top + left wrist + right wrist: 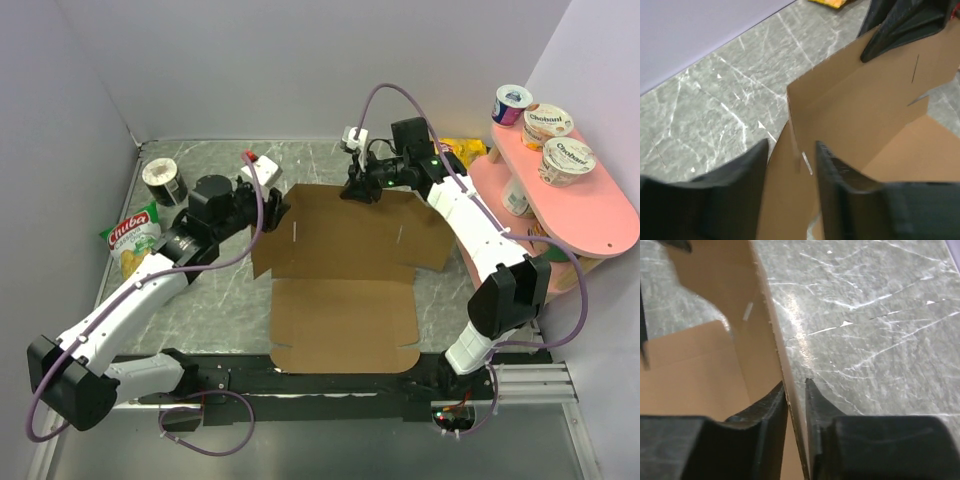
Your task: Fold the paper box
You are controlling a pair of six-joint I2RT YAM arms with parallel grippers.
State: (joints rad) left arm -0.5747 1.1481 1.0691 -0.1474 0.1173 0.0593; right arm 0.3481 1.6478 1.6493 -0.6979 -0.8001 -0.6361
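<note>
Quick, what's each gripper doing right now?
Left gripper: open, jaws straddling a raised flap of the paper box.
Right gripper: closed on the paper box's edge.

Bare tabletop [230, 310] lies open left of the paper box [345, 300], and a strip runs free between the box's raised far panel and the back wall [300, 70]. On the right, the pink shelf [600, 220] crowds the sheet's flap, and the right arm [470, 225] fills that gap. A chip bag [132, 240] and a dark tin [163, 180] block the far left corner
</note>
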